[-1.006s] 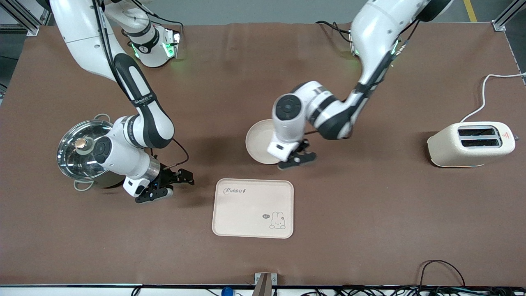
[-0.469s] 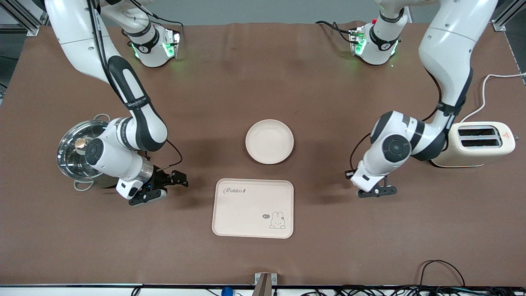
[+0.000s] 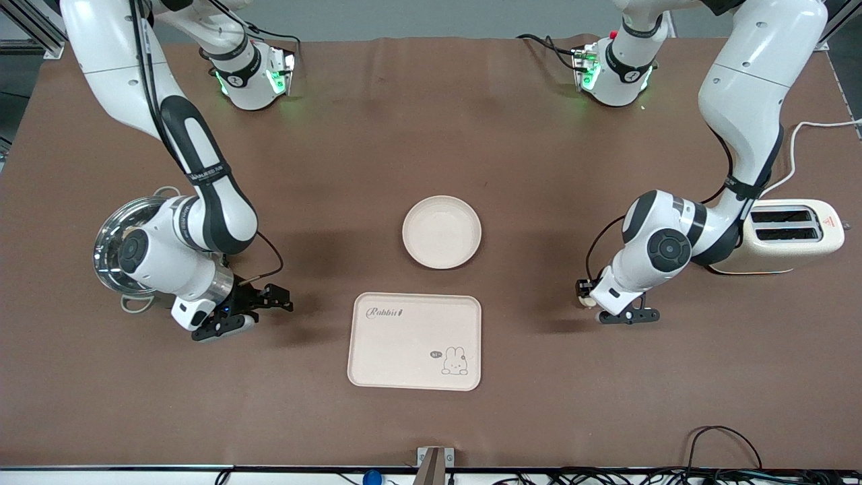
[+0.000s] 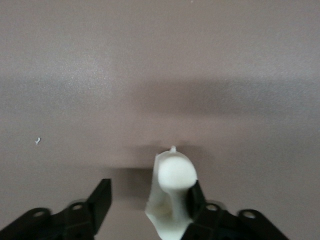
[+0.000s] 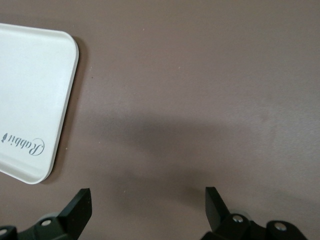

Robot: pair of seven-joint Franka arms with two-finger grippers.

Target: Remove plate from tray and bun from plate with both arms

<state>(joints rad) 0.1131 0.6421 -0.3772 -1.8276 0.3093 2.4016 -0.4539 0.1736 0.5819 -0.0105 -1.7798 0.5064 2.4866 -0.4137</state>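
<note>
Cream-white plate [image 3: 442, 232] lies mid-bench, just farther from the front camera than the rabbit tray [image 3: 415, 341]. Left claw [image 4: 150, 210], fingers apart, sits low with the bun [image 4: 172, 192] against one finger. Right claw [image 5: 147, 207] hangs spread beside the tray, empty.

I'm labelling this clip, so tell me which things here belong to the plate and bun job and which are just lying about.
Job:
- plate, mid-table
- bun, between the open left gripper fingers
- right gripper, open, waiting beside the pot

Lying about:
- rabbit tray
- toaster
- lidded steel pot
</note>
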